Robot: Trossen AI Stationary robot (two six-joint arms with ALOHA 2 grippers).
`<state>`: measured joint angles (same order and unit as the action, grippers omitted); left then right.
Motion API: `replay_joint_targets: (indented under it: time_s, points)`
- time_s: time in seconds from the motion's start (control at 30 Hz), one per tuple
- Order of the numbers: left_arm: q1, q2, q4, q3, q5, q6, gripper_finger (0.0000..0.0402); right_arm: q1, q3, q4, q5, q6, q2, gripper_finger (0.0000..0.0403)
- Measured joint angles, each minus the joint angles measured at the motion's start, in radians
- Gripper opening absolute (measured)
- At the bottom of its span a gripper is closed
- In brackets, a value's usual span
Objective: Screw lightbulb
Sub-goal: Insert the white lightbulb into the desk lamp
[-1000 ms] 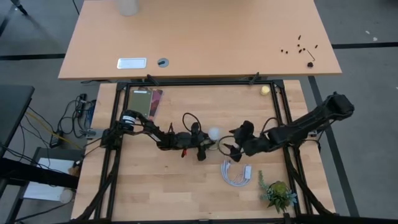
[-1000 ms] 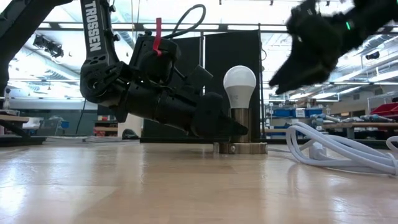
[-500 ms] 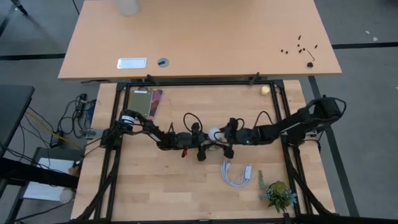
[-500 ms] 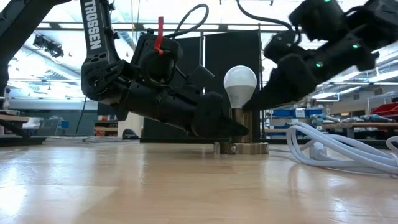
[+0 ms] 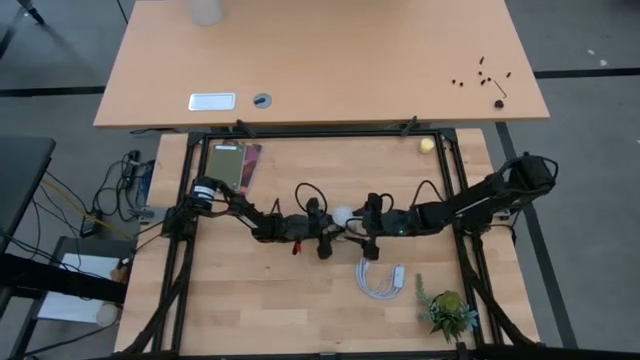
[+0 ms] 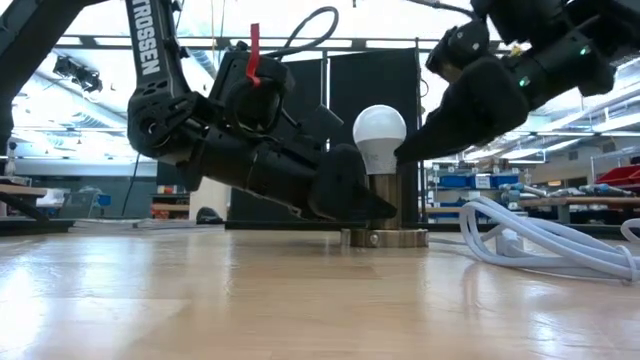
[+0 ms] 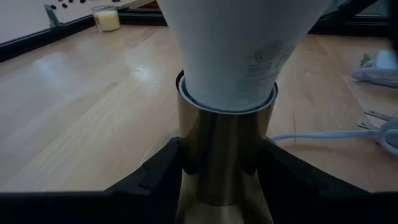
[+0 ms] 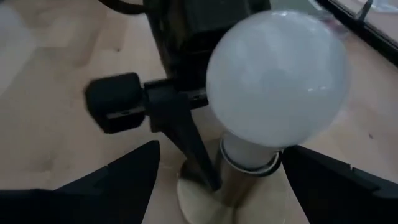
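White lightbulb (image 6: 380, 132) sits in socket (image 7: 222, 152), left hand (image 6: 372, 203) clamped on socket; right hand (image 8: 214, 168) apart around bulb, next close and twist.

The bench (image 5: 250, 300) is made of pale wood boards with a black frame around its edge. A brass lamp socket (image 6: 385, 232) stands on it, right between the left arm's fingers (image 7: 168, 165). A coiled white cable (image 5: 380, 280) lies near the right arm's fingers. A small green plant (image 5: 446, 310) sits farther off, in a corner. A phone (image 5: 227, 163) and a small yellow thing (image 5: 427, 145) lie well away from both.
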<state>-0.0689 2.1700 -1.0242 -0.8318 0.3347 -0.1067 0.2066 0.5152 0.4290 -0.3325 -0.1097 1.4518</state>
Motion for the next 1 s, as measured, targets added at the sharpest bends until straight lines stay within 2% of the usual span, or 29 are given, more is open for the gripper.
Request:
replay_joint_targets:
  time_s: [0.07,0.2,0.23,0.37,0.53,0.8,1.0]
  points:
    - [-0.001,0.0,0.006,0.0,0.016,-0.008,0.0191,0.017,0.0,-0.036,0.016,-0.048,-0.025,0.0345]
    - [0.005,0.001,0.006,0.0,0.046,-0.017,0.019,0.066,0.003,-0.105,0.168,-0.151,-0.056,0.0345]
    - [0.005,0.001,0.006,0.0,0.046,-0.015,0.019,0.076,0.003,-0.123,0.152,-0.153,-0.058,0.0345]
    - [0.005,0.002,0.006,0.0,0.039,0.007,0.019,0.072,0.002,-0.157,-0.049,-0.156,-0.062,0.0345]
    - [0.005,0.002,0.002,0.001,-0.006,0.025,0.0191,0.004,0.002,-0.154,-0.071,-0.118,-0.062,0.0345]
    - [0.002,0.002,-0.002,0.001,-0.119,0.084,0.019,-0.089,0.001,0.015,0.128,0.006,-0.018,0.0345]
    - [0.002,0.002,-0.006,0.001,-0.176,0.106,0.019,-0.122,0.001,0.181,0.249,0.087,0.091,0.0345]
